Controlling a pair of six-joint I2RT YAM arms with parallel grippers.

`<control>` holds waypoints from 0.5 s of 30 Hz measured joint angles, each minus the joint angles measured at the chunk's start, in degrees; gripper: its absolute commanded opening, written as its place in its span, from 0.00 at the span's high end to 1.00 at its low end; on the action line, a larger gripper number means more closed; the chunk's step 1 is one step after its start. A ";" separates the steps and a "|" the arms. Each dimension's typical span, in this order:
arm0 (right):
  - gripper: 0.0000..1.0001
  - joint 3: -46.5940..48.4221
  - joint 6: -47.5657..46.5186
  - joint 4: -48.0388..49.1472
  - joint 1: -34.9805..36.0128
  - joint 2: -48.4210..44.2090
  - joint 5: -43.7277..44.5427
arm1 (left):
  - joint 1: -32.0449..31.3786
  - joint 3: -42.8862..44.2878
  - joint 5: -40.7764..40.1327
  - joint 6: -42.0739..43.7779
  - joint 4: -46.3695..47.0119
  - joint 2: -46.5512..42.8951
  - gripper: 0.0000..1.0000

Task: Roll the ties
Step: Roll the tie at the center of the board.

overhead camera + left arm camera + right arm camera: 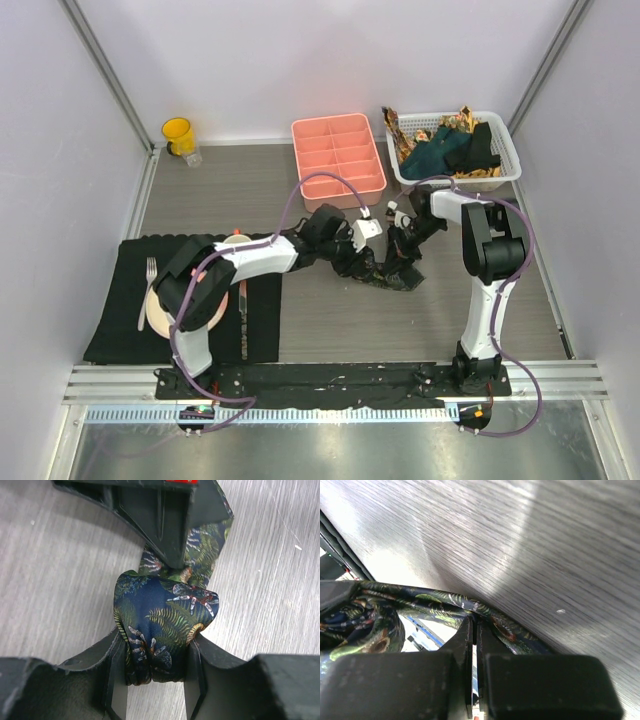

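Left gripper [157, 642] clamps rolled tie [167, 612]; right gripper [474, 629] pinches tail (top view hides both).

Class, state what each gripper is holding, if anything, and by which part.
The left gripper clamps the rolled-up end of the dark fern-patterned tie. The right gripper pinches the same tie by its unrolled strip, right beside the roll.

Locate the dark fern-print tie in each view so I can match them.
Top external: tie bunched at table centre, where both arm tips meet.
Left wrist: rolled tie mid-frame, squeezed between the jaws at the bottom.
Right wrist: tie runs as a strip across the lower left, pinched at the jaws' tips.
Shared landmark: grey wood-grain tabletop beneath it.
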 measured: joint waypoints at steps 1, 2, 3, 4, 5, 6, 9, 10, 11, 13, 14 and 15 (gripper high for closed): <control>0.99 0.00 -0.02 0.07 0.07 0.00 0.02 | 0.00 -0.04 -0.24 -0.04 0.33 -0.13 0.93; 0.99 0.00 -0.02 0.13 0.11 0.00 0.02 | -0.04 -0.20 -0.74 0.02 0.50 -0.15 0.93; 0.99 0.02 -0.02 0.22 0.13 0.00 -0.09 | -0.07 -0.52 -1.22 0.52 0.50 -0.09 0.94; 0.99 0.04 -0.02 0.28 0.15 0.00 -0.20 | -0.20 -0.79 -1.68 1.38 0.22 0.04 0.93; 0.99 0.13 -0.04 0.31 0.20 0.09 -0.20 | -0.37 -0.83 -2.14 2.10 -0.20 0.31 0.93; 0.99 0.28 -0.07 0.15 0.22 0.17 -0.17 | -0.63 -0.83 -2.86 3.30 -0.35 0.74 0.93; 0.99 1.18 -0.35 -0.57 0.22 0.76 -0.20 | -1.40 -0.57 -4.57 6.47 -1.14 3.04 0.93; 0.93 1.64 -0.63 -1.01 0.26 1.03 -0.13 | -1.57 -0.13 -4.79 7.52 -1.33 3.85 0.93; 0.87 2.23 -0.90 -1.44 0.26 1.27 -0.09 | -1.68 0.63 -5.35 8.44 -2.05 3.98 0.93; 0.69 3.26 -1.73 -1.79 0.20 1.68 -0.37 | -1.92 1.66 -6.51 9.79 -3.02 4.50 0.92; 0.65 3.58 -2.34 -1.97 0.11 1.73 -0.70 | -2.03 2.10 -6.88 10.43 -3.39 4.72 0.91; 0.61 3.87 -2.91 -2.25 -0.11 1.73 -1.44 | -2.12 2.45 -7.39 10.88 -3.87 4.79 0.90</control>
